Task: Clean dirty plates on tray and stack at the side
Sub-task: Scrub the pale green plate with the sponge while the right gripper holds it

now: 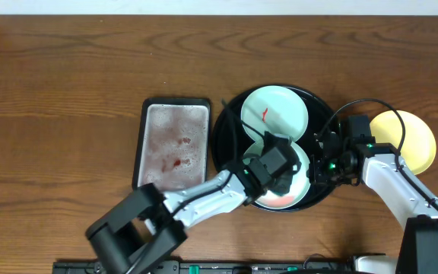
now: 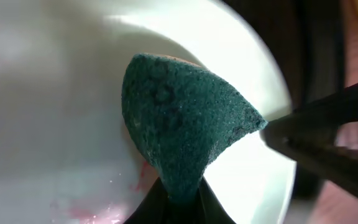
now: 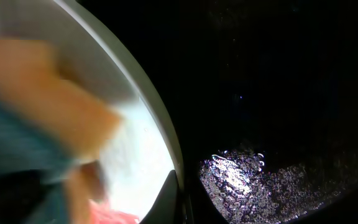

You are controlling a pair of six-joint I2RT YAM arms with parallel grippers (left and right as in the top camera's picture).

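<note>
The left gripper (image 1: 278,161) is closed, with a sponge (image 2: 179,118) pinched between its fingertips. The right gripper (image 1: 322,164) is closed too, with the rim of a plate (image 3: 149,155) clamped between its fingers.

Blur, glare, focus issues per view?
Overhead: sharp, even light, slight sheen on the black tray. Left wrist: sponge crisp, plate behind it soft and washed out. Right wrist: left half smeared by blur, tray nearly black apart from one speckled glare patch.
</note>
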